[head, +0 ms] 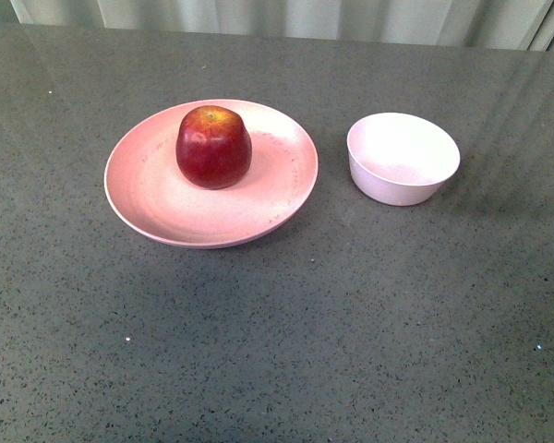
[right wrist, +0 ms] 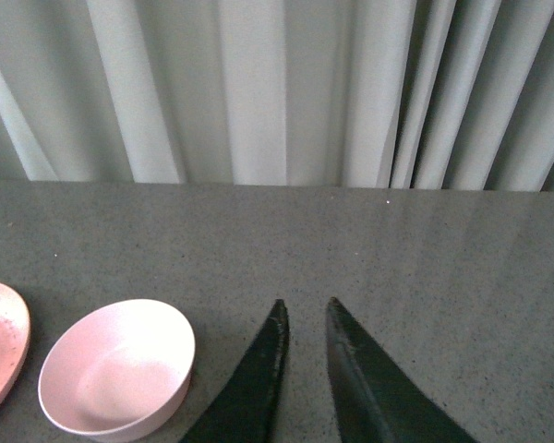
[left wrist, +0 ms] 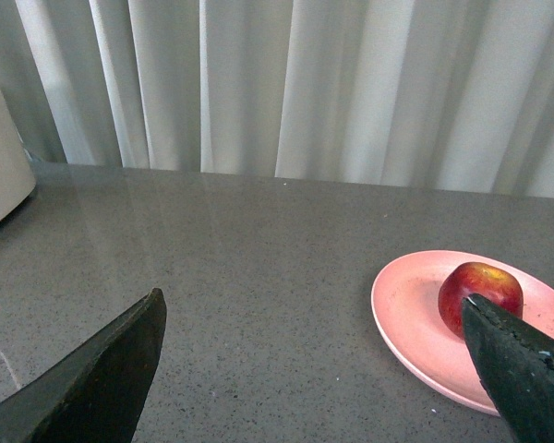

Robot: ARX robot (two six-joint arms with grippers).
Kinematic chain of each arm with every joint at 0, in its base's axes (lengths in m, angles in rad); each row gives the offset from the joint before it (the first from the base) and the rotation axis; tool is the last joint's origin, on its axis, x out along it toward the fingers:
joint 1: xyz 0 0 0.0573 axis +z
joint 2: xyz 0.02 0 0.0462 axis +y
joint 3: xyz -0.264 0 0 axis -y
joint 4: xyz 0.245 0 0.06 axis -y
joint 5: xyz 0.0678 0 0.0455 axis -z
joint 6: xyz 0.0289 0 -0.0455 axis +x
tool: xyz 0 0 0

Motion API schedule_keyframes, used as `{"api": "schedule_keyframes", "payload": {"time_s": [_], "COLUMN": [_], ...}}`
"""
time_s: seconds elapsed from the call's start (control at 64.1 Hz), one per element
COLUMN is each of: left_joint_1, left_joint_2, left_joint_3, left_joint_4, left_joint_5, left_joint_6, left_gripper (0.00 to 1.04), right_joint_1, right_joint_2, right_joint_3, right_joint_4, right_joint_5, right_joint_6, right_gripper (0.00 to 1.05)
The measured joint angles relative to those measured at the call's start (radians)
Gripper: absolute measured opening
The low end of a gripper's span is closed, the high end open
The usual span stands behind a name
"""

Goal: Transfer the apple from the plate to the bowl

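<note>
A dark-red apple (head: 213, 147) with a yellowish top sits upright on the wide pale-pink plate (head: 148, 194). To the plate's right stands the small pale bowl (head: 403, 158), with nothing in it. Neither arm shows in the front view. In the left wrist view my left gripper (left wrist: 314, 309) is open wide above bare tabletop, with the apple (left wrist: 475, 284) and plate (left wrist: 406, 314) off beside one finger. In the right wrist view my right gripper (right wrist: 305, 309) is shut with nothing in it, and the bowl (right wrist: 117, 367) lies to its side next to the plate's edge (right wrist: 0, 341).
Everything rests on a dark grey speckled tabletop (head: 351, 314). Pale curtains (left wrist: 305, 83) hang behind the table's far edge. A pale rounded object (left wrist: 0, 166) stands at the table's edge in the left wrist view.
</note>
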Motion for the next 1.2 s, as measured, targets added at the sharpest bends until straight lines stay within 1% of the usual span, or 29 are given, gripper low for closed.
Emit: {"api": "schedule_keyframes", "payload": {"time_s": [0.125,0.203,0.281,0.593,0.812,0.921,1.202], "left_joint_1": [0.0,0.0,0.0,0.0,0.0,0.0,0.0], "left_joint_2": [0.0,0.0,0.0,0.0,0.0,0.0,0.0], "left_joint_3": [0.0,0.0,0.0,0.0,0.0,0.0,0.0], "left_joint_4": [0.0,0.0,0.0,0.0,0.0,0.0,0.0], "left_joint_5": [0.0,0.0,0.0,0.0,0.0,0.0,0.0], "left_joint_6": [0.0,0.0,0.0,0.0,0.0,0.0,0.0], "left_gripper": [0.96,0.96,0.96,0.96,0.96,0.96,0.96], "right_joint_1": [0.0,0.0,0.0,0.0,0.0,0.0,0.0], "right_joint_2": [-0.081,-0.092,-0.125,-0.39,-0.544,-0.645,-0.797], "right_joint_3": [-0.05,-0.093,-0.124,-0.182,-0.183,-0.183,-0.183], "right_joint_4": [-0.034,0.013,-0.01,-0.215,-0.348,-0.44,-0.582], "right_joint_5": [-0.001,-0.001,-0.001,-0.002,-0.001,-0.001,-0.001], "right_joint_6": [-0.002,-0.002,-0.002,-0.002,-0.002,-0.002,-0.002], "right_gripper": [0.02,0.02,0.02,0.02,0.02,0.02,0.02]}}
